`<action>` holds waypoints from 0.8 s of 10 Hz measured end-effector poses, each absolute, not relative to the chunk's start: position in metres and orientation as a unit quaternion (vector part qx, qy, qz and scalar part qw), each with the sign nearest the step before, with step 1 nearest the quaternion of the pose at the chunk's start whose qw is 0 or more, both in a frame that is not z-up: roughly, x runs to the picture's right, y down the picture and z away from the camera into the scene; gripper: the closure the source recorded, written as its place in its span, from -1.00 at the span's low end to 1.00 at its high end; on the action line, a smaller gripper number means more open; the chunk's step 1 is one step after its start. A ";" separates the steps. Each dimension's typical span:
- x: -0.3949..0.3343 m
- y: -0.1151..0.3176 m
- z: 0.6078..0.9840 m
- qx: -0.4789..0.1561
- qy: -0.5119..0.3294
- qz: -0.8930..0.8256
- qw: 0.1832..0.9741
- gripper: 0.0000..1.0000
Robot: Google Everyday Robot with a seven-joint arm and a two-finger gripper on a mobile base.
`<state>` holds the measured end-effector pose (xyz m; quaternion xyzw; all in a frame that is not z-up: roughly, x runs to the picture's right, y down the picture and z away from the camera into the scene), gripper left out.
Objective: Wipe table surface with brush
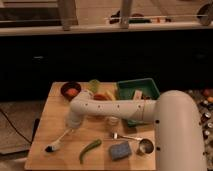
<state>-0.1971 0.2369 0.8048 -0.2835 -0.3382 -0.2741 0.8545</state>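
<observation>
The slim white brush with a small dark bristled tip [59,141] lies slanted in the lower left of the frame. Its dark tip is down on the light tan wooden table surface [48,119] near the left front corner, and its handle rises up and to the right. The gripper [70,128] points down at the upper end of that handle and is pinched onto it, just left of the frame's centre. The white arm runs from there to the right, across the middle of the table, to the large white robot body in the lower right.

Just right of the brush lies a long green pepper [90,149]. Further right are a blue-grey rectangular sponge [120,150], a metal spoon [126,136] and a small round metal cup [145,146]. Toward the table's far edge stand a dark round bowl [70,90] holding something orange, a pale green cup [94,85] and a green rectangular tray [140,90].
</observation>
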 end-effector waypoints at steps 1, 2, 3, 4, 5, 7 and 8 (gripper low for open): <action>-0.189 0.238 0.806 -0.287 -0.333 -0.257 0.860 1.00; -0.180 0.237 0.808 -0.290 -0.328 -0.242 0.866 1.00; -0.175 0.234 0.810 -0.291 -0.323 -0.229 0.871 1.00; -0.173 0.233 0.812 -0.293 -0.320 -0.221 0.874 1.00; -0.171 0.230 0.814 -0.292 -0.317 -0.213 0.877 1.00; -0.168 0.226 0.817 -0.292 -0.310 -0.199 0.883 1.00; -0.167 0.226 0.818 -0.291 -0.309 -0.197 0.884 1.00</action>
